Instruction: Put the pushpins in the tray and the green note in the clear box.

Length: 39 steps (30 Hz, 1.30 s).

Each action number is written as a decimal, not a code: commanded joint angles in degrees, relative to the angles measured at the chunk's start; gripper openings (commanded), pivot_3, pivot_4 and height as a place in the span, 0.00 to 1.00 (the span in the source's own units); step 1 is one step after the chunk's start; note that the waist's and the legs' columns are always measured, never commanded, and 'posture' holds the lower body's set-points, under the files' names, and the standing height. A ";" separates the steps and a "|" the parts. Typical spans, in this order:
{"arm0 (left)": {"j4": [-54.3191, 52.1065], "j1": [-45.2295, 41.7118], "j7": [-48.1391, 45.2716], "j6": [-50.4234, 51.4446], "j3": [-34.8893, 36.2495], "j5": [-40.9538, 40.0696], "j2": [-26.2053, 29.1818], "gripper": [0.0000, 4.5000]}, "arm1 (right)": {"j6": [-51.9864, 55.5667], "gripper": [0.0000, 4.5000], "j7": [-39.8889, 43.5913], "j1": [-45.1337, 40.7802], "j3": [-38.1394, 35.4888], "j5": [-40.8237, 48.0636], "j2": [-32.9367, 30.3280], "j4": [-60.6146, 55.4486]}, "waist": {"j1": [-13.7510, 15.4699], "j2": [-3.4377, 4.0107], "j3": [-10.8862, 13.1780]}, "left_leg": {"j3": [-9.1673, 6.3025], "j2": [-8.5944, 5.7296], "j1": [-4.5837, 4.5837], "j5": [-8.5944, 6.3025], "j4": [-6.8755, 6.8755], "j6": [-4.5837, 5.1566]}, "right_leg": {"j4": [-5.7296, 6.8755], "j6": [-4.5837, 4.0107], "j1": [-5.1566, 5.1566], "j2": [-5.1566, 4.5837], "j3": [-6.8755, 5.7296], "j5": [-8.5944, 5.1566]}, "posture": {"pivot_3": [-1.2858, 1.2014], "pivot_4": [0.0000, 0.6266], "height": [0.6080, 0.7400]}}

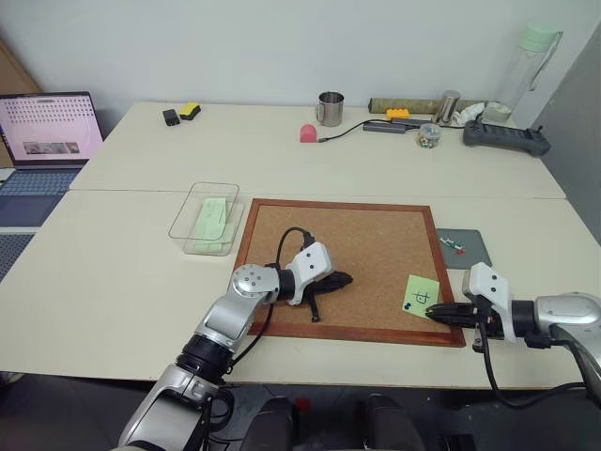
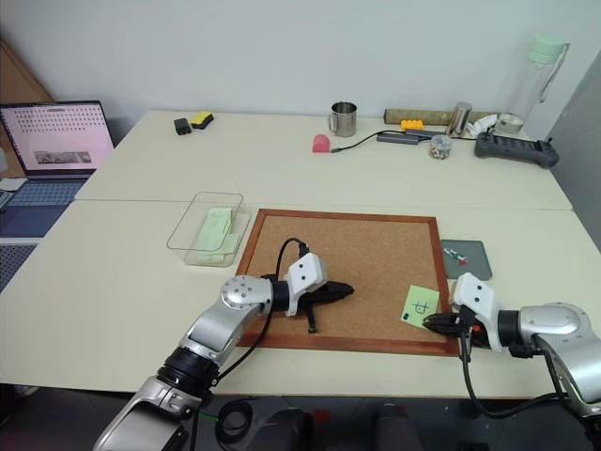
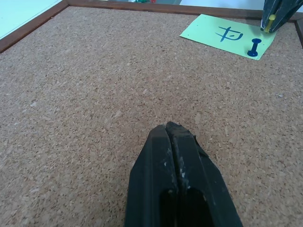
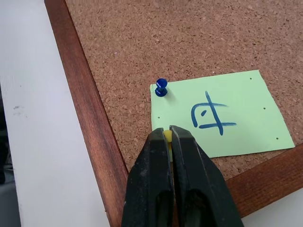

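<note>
A: Layout?
B: Corkboard (image 1: pixel 357 254) mid-bench. Clear box (image 1: pixel 205 218) just off its far-left corner, tray (image 1: pixel 467 248) against its right edge, pins lying in it.
A: Note?
B: Green note (image 4: pixel 222 116) at the board's near-right corner, blue pushpin (image 4: pixel 161 87) stuck in it.
A: Grippers?
B: Left gripper (image 3: pixel 174 135) pressed together over bare cork. Right gripper (image 4: pixel 168 135) pinching a yellow pushpin (image 4: pixel 167 137) at the note's edge.

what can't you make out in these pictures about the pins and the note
- Yellow pin: right wrist view, mostly covered by the right gripper fingers shut on it; whether it is still stuck in the green note is hidden.
- Pins in the tray: left eye view, too small to count or name colours.
- Sheets in the clear box: left eye view, any writing too small.
</note>
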 commanded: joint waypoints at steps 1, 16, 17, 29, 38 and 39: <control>1.04 1.49 -0.34 0.61 -1.78 1.77 0.54 0.00 | 4.45 0.01 -0.73 -0.36 -5.65 6.98 0.77 -4.51 | -0.02 0.00 0.00 | 0.01 0.00 0.00 0.00 0.00 0.00 | 0.00 0.00 0.00 0.00 0.01 0.00 | 0.52 0.24 1.00; 1.06 1.69 -0.46 0.53 -2.12 1.99 0.63 0.00 | 8.90 0.01 -16.36 -9.00 -12.55 7.51 6.21 3.76 | -0.22 0.02 -0.05 | 0.11 0.01 0.05 0.00 0.01 0.00 | 0.00 0.00 0.01 0.00 0.05 0.00 | 0.52 0.24 1.00; 1.14 1.63 -0.48 0.49 -2.18 2.03 0.59 0.00 | 8.09 0.01 -18.74 -10.92 -11.73 5.40 6.86 6.09 | -0.19 0.02 -0.05 | 0.11 0.00 0.05 0.00 0.00 0.01 | 0.00 0.00 0.01 0.00 0.07 0.00 | 0.52 0.24 1.00; 0.99 1.68 -0.29 0.31 -2.17 2.35 0.87 0.00 | 4.20 0.27 -27.50 -19.22 -6.68 -5.92 9.63 20.13 | -0.10 0.06 -0.08 | 0.21 -0.01 0.00 0.01 -0.04 0.00 | 0.04 -0.02 -0.05 0.00 0.05 0.01 | 0.52 0.24 1.00; 1.10 1.89 0.04 0.10 -2.15 2.37 0.95 0.00 | 3.98 0.66 -20.83 -15.32 -9.53 -1.61 6.62 11.83 | -0.11 0.07 -0.09 | 0.19 -0.01 0.02 0.00 -0.03 0.01 | 0.04 -0.02 -0.04 0.00 0.05 0.01 | 0.52 0.24 1.00; 1.12 1.92 0.05 0.04 -2.13 2.35 0.96 0.00 | 3.71 0.68 -17.71 -13.65 -9.34 -0.52 5.16 8.88 | -0.11 0.08 -0.09 | 0.19 -0.01 0.01 0.00 -0.03 0.01 | 0.04 -0.02 -0.04 0.00 0.05 0.01 | 0.52 0.24 1.00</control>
